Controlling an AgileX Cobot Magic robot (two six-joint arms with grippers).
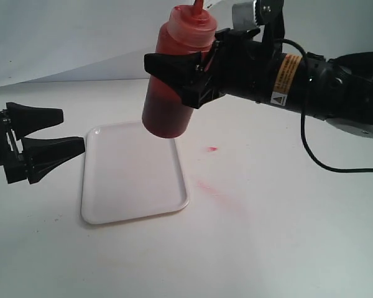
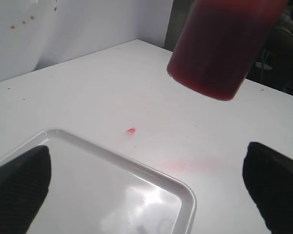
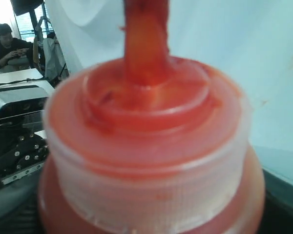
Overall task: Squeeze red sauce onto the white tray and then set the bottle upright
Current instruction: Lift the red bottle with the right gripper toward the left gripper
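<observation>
Bottle [image 1: 171,81]: it is hanging in the air with its nozzle [image 3: 145,44] pointing up, leaning slightly. In the exterior view its base is hovering over the far right corner of the tray without touching it.
Right gripper [image 1: 174,71]: it is pinching the bottle around its upper body. One black finger is crossing the front, and the other is hiding behind the bottle.
Left gripper [image 1: 71,130]: it is waiting spread apart and holding nothing, just beside the tray's left edge. Its fingers [image 2: 19,190] are showing only as dark blurs at the sides of the left wrist view.
White tray [image 1: 93,214]: it is lying flat on the table [image 1: 267,248], and its far corner is disappearing behind the bottle's base.
Red sauce [image 1: 165,118]: it is filling the lower bottle as a dark mass. A small drop [image 1: 212,149] is sitting on the table to the right of the tray, off its rim.
Smear [image 1: 206,186]: a faint pink streak is running across the table near the tray's right edge.
Cut off: the exterior view's top edge is clipping the nozzle tip, and the left wrist view is catching only the bottle's bottom end.
Hard to make out: the right wrist view is filling with the red-stained cap [image 3: 151,161], blurred and close, with the fingers showing only as dark blurs in the lower corners.
</observation>
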